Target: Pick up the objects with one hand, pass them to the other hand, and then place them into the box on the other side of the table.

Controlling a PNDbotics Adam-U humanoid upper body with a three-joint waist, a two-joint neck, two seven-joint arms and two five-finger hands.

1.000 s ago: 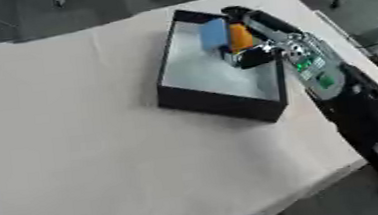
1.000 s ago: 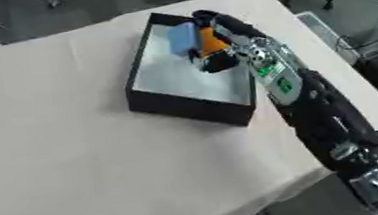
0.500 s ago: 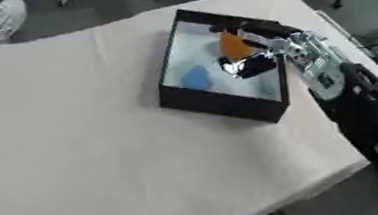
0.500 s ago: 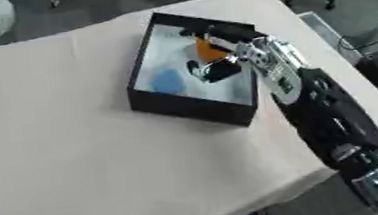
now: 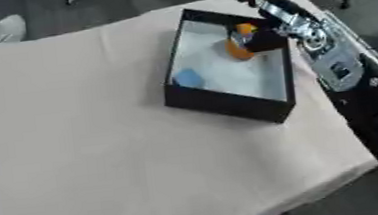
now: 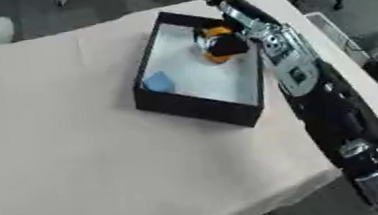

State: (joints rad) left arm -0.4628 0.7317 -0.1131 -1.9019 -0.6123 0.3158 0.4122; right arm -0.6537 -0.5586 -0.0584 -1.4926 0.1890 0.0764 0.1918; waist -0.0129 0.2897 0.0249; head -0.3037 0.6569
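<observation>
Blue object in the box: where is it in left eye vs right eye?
Left eye view: blue object lies on the box floor near the box's left wall, just above picture centre.
Right eye view: same spot in the box, farther left in the picture.
Shared landmark: the black box, with the orange object by the right robot hand.

1. One black box (image 5: 227, 106) with a pale floor stands on the surface (image 5: 83, 156).
2. One blue object (image 5: 188, 78) lies in the box.
3. One orange object (image 6: 214, 32) is in the box.
4. One robot hand (image 5: 260, 39), the right, shows.
</observation>
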